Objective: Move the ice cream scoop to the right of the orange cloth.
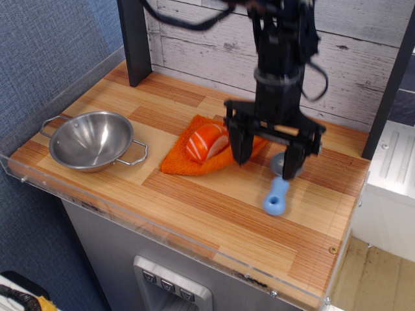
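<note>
- 1 steel bowl point(92, 139), left of the orange cloth point(194, 159), holds nothing.
- hand point(267, 157): fingers spread apart, gripping nothing.
- ice cream scoop point(278, 192) lies on the worktop point(194, 214), right of the cloth.

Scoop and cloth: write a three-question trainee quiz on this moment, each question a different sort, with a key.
1. True or false: the gripper is holding the scoop.
2. What lies on the orange cloth? A) the sushi toy B) the steel bowl C) the scoop
3. Fill in: the scoop lies on the table to the ____ of the cloth.

Key: 1 false, its jaws are open and the scoop lies free; 2 A; 3 right.
</note>
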